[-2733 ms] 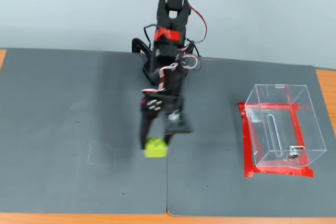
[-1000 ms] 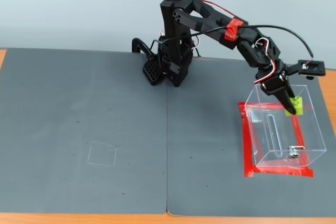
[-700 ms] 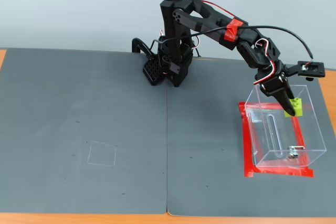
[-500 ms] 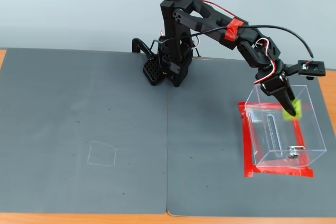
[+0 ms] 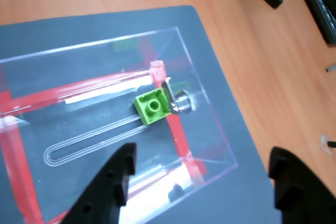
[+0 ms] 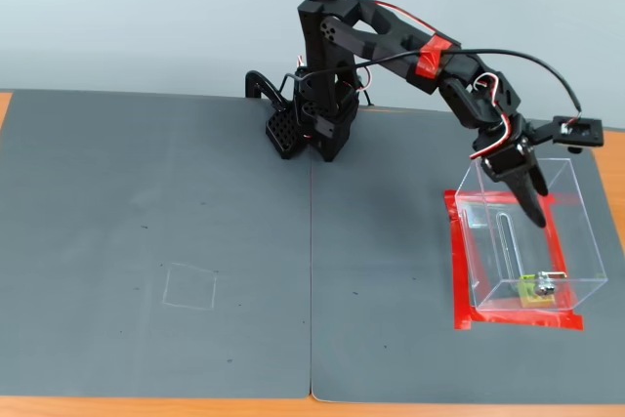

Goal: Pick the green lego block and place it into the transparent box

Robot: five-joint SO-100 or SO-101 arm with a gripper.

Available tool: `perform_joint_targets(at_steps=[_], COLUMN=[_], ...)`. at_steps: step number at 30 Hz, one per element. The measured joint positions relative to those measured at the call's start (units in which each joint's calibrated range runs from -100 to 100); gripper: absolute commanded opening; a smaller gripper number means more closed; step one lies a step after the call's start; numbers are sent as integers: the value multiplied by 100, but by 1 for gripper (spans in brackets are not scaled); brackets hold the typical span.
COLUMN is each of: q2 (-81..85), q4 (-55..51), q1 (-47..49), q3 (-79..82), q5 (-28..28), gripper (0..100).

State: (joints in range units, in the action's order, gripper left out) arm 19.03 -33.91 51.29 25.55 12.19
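Now green lego block [image 5: 153, 106] dropped — claw [image 5: 202, 182] empty.

Green lego block [image 5: 153, 106] inside transparent box [image 6: 576, 241], on floor beside metal fitting [image 5: 178, 100]; gripper [image 5: 205, 182] above.

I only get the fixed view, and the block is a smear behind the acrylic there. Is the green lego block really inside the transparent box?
Observer: Yes. In the wrist view the green lego block lies flat on the floor of the transparent box, hollow underside up.
Operator: Is the claw holding anything?
Observer: No. The claw is open above the box, with its fingers wide apart and nothing between them.
Operator: What is the shiny bit beside the block?
Observer: A small metal fitting. The block rests right against it, at the end of the slot.
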Motion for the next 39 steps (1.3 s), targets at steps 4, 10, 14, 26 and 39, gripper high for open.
perform_joint_targets(at_steps=[4, 10, 14, 26, 39], q2=[374, 1818, 2931, 5582, 7052], q4=[-9, -9, 9, 9, 0], q1=[-273, -965, -1422, -2852, -4097], q3=[135, 1293, 2119, 4122, 5478], q5=[0, 0, 0, -5, -34], gripper=[18, 2, 2, 2, 2])
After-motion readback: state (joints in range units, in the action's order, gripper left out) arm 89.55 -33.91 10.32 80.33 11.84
